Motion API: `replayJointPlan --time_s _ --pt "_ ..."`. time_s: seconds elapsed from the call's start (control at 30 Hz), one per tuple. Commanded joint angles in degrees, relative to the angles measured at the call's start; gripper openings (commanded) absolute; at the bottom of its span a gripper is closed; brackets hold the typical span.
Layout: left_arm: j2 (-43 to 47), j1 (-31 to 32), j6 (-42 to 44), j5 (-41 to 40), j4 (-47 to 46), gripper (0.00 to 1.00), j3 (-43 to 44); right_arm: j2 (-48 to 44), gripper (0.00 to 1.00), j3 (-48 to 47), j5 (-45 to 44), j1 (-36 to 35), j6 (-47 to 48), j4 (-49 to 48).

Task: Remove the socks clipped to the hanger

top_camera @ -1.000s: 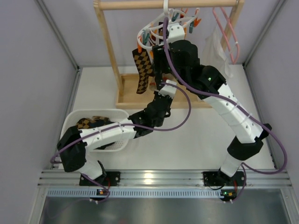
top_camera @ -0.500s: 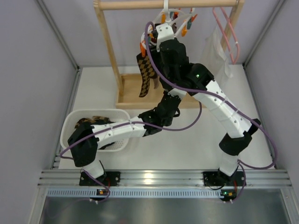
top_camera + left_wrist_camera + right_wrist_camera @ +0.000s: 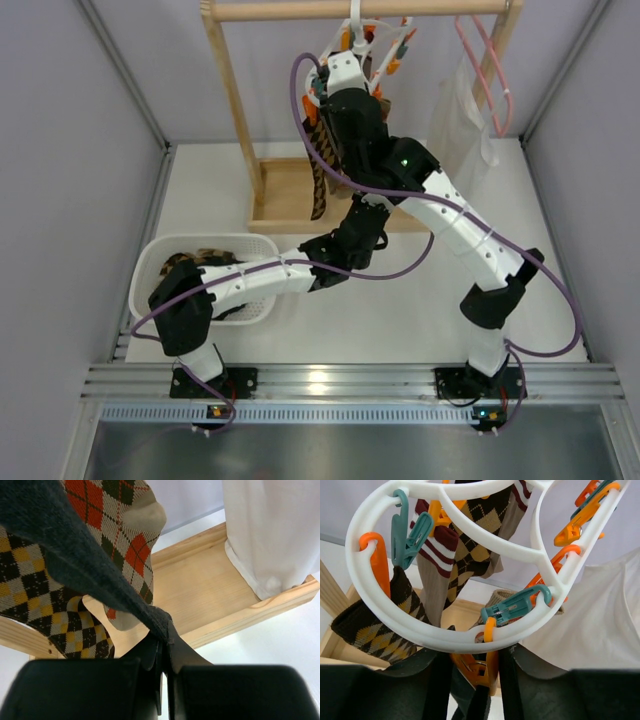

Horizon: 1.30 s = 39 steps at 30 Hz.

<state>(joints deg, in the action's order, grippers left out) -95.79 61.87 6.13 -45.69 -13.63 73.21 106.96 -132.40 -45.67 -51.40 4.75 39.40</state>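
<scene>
Both arms are built alike. The left arm (image 3: 250,281) and right arm (image 3: 462,232) have long white shells set between bulky matte-black joints. A purple cable (image 3: 390,276) trails in loose loops along each one, tied on in places. A small green light (image 3: 404,162) glows on the right arm's black housing. The bases (image 3: 478,384) are black blocks. Up close, the fingers (image 3: 442,690) are plain black and smooth.

white tbl (image 3: 400,310), wood rack base (image 3: 280,195) at back, basket (image 3: 210,238) front-left

hanger cut off at top edge, hanger (image 3: 435,632) hook unseen
</scene>
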Motion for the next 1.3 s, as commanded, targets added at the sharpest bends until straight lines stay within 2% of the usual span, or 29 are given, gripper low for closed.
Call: replayJointPlan --time_s 0.0,0.07,0.3,0.33,0.57,0.7,0.8,0.87,0.93,1.0,1.07,1.1,1.13,1.2,1.27 --pt "-0.1 0.27 -0.24 0.16 -2.98 0.0 1.59 -0.52 0.34 -0.41 -3.81 -0.37 0.87 -5.82" --pt "-0.1 0.36 -0.24 -0.1 -2.98 0.0 1.41 -0.52 0.24 -0.4 -3.9 -0.72 0.87 -5.82" --pt "1.65 -0.34 -3.31 -0.1 -2.98 0.0 -1.14 -2.19 0.14 1.96 -2.76 -1.69 -0.36 -6.7" --pt "1.92 -0.6 -3.58 -0.1 -2.98 0.0 -1.92 -2.45 0.06 2.14 -2.58 -1.69 -0.53 -7.05" --pt "4.03 -0.87 -5.86 0.69 -2.98 0.0 -5.52 -2.9 0.0 2.06 -2.05 -1.69 -1.24 -7.58" --pt "5.35 -0.87 -8.58 0.87 -2.9 0.0 -7.98 -2.98 0.0 2.06 -1.44 -1.69 -1.68 -7.67" --pt "8.59 -0.87 -11.65 -1.32 -2.72 0.0 -12.1 -4.12 0.07 3.37 1.01 -1.25 -3.26 -7.14" --pt "12.98 -1.39 -13.94 -3.25 -1.94 0.0 -15.1 -5.26 0.3 4.95 2.6 -1.07 -4.05 -7.32" --pt "18.15 -3.23 -20.17 -3.0 4.29 0.0 -18.09 -7.28 0.47 7.5 4.88 -1.07 -4.4 -7.76" --pt "21.24 -6.3 -27.29 -2.74 11.99 0.0 -20.37 -9.3 0.51 8.91 7.87 -0.99 -7.03 -6.79" --pt "25.64 -7.89 -33.16 -5.18 18.07 0.0 -21.44 -10.71 0.61 10.05 11.02 -1.07 -8.88 -6.18" --pt "27.22 -8.6 -34.85 -7.46 20.55 0.0 -22.05 -12.72 0.68 11.97 12.09 -1.16 -9.23 -6.0" --pt "28.63 -9.21 -36.52 -8.0 25.53 0.0 -23.19 -13.78 0.81 13.12 12.88 -1.07 -9.85 -6.0" --pt "33.02 -10.62 -41.36 -7.66 29.17 0.0 -24.6 -17.37 0.97 17.32 15.52 -1.16 -10.2 -6.17" --pt "37.14 -14.48 -44.96 -6.17 34.35 0.0 -26.1 -20.37 1.0 22.67 17.62 -1.07 -11.6 -6.79"
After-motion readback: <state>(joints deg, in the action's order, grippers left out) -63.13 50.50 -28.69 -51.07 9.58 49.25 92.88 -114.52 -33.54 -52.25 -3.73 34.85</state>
